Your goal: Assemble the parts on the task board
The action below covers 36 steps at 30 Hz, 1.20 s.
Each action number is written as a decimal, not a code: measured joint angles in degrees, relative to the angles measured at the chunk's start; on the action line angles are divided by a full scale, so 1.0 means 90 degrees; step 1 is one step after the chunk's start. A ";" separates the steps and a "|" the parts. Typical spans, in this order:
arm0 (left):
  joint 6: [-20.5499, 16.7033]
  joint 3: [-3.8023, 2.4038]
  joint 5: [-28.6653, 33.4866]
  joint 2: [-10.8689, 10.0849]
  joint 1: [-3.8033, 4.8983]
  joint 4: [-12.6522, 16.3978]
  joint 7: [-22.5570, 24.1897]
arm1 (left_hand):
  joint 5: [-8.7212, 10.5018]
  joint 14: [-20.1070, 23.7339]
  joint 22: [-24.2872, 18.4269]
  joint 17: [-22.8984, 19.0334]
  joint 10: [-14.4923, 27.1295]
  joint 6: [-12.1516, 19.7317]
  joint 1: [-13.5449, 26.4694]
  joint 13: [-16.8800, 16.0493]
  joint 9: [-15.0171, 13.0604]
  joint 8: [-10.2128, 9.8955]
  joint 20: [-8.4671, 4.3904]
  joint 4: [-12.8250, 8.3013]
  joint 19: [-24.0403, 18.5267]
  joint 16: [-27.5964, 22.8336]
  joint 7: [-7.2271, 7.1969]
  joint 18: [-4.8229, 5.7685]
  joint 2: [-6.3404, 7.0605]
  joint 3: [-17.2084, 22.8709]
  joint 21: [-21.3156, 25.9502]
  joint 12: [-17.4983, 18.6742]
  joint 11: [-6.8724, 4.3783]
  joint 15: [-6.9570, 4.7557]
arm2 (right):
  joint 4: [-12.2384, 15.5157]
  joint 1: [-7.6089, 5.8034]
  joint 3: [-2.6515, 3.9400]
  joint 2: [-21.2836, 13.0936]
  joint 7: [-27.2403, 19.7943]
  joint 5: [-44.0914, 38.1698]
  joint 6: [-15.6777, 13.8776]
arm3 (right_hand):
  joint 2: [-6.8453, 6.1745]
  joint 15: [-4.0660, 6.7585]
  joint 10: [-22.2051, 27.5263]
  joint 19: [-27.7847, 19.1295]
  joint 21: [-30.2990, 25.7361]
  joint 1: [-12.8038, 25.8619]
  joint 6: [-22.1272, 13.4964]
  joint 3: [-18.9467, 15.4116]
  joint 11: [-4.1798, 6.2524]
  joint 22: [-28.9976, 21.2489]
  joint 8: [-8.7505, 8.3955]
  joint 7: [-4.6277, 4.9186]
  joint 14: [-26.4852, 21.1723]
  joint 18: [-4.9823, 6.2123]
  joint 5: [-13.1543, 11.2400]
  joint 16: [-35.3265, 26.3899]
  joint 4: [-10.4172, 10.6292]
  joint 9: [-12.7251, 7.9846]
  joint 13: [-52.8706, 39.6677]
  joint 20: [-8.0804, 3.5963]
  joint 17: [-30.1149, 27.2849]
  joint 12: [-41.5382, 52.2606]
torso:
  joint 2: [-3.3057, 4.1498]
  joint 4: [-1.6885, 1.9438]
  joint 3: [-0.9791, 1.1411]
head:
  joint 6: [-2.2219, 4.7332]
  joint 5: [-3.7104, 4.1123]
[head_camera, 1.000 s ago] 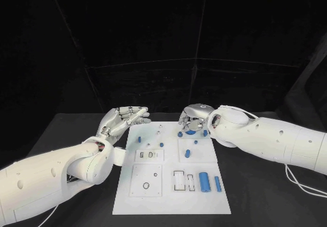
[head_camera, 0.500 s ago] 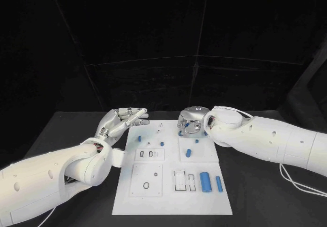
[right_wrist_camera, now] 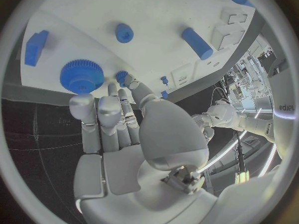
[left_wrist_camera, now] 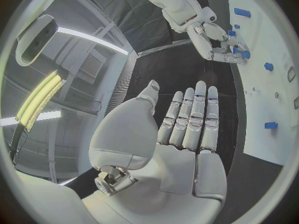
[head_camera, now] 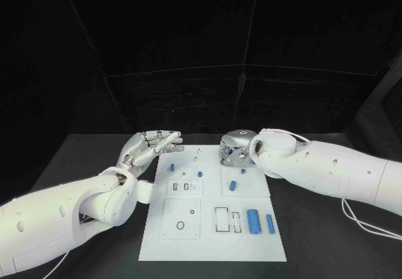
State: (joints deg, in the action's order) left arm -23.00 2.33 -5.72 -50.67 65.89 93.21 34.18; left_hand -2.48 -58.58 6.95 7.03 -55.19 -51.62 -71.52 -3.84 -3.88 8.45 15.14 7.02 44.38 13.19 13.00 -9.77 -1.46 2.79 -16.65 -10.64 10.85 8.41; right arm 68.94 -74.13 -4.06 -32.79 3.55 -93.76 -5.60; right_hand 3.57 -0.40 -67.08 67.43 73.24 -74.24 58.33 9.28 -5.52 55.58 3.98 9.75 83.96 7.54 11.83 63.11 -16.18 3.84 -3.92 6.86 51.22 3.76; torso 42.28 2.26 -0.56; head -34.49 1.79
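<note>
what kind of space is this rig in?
Probably a robotics lab test cell: a black table with dark drapes behind, a white task board holding blue parts, and ceiling strip lights in the wrist views.

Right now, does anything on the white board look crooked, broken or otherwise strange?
Nothing stands out. The board lies flat on the table, and the blue parts, such as the two cylinders, lie tidy. The right hand hovers over the far end; the left hand is open beside it.

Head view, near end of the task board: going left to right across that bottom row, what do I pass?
Oval hole → rectangular slot → narrower slot → thick blue cylinder → thin blue cylinder, all on the task board.
</note>
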 measured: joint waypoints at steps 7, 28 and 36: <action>0.0009 0.0000 0.0006 -0.0007 0.0002 0.0020 -0.0019 | 0.0000 0.0000 -0.0009 0.0000 0.0000 0.0000 0.0028 0.0000 0.0000 -0.0026 0.0001 0.0000 0.0045 -0.0024 0.0000 0.0001 -0.0028 0.0000 0.0000 0.0026 0.0000 0.0000 | -0.0042 0.0000 0.0000 0.0015 -0.0002 -0.0009 0.0078 | 0.0076 0.0000 -0.0204 0.0238 0.0275 0.0024 0.0171 0.0233 0.0047 0.0433 0.0028 -0.0009 0.0000 -0.0102 -0.0017 0.0373 0.0012 0.0009 -0.0023 -0.0009 0.0370 0.0043 | 0.0018 0.0000 0.0001 | -0.0015 0.0010; 0.0028 -0.0001 0.0049 -0.0008 0.0010 0.0024 -0.0053 | 0.0000 -0.0022 -0.0018 -0.0001 0.0000 0.0001 0.0032 0.0004 0.0004 -0.0026 0.0001 0.0000 0.0045 -0.0024 0.0000 0.0002 -0.0032 0.0000 0.0000 0.0026 0.0000 -0.0023 | -0.0120 -0.0009 0.0005 0.0102 -0.0013 0.0016 0.0108 | 0.0075 0.0000 -0.0305 0.0325 0.0428 0.0023 0.0260 0.0538 0.0057 0.0690 0.0018 -0.0049 0.0000 -0.0100 -0.0079 0.0598 0.0024 0.0003 -0.0021 -0.0035 0.0552 0.0043 | 0.0048 -0.0005 -0.0005 | -0.0072 0.0005; 0.0033 -0.0001 0.0080 -0.0012 0.0014 0.0013 -0.0061 | 0.0000 -0.0046 -0.0017 -0.0001 0.0000 0.0001 0.0032 0.0003 0.0004 -0.0026 -0.0019 0.0000 0.0065 -0.0024 0.0000 0.0002 -0.0032 0.0000 0.0000 0.0026 0.0000 0.0000 | 0.0111 0.0003 -0.0002 -0.0023 0.0028 0.0074 -0.0410 | 0.0074 0.0000 -0.0327 0.0339 0.0484 0.0023 0.0330 0.0784 0.0079 0.0761 -0.0005 -0.0069 0.0000 -0.0099 -0.0258 0.0679 0.0051 -0.0002 -0.0019 -0.0049 0.0581 0.0042 | 0.0051 -0.0002 -0.0007 | -0.0038 0.0001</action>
State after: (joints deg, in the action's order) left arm -22.71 2.33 -5.00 -50.78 66.01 93.33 33.63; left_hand -2.48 -58.99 6.80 7.02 -55.18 -51.61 -71.23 -3.82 -3.84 8.22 14.98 7.03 44.96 12.98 12.99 -9.75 -1.75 2.79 -16.65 -10.40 10.85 8.41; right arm 69.94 -74.11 -4.07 -32.99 3.81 -93.09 -9.28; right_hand 4.23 -0.40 -70.02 70.48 77.60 -74.03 61.29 16.34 -4.81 62.42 3.93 9.13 83.95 6.65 9.51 69.22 -15.73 3.82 -4.10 6.42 56.44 4.15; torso 42.74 2.25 -0.63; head -34.83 1.80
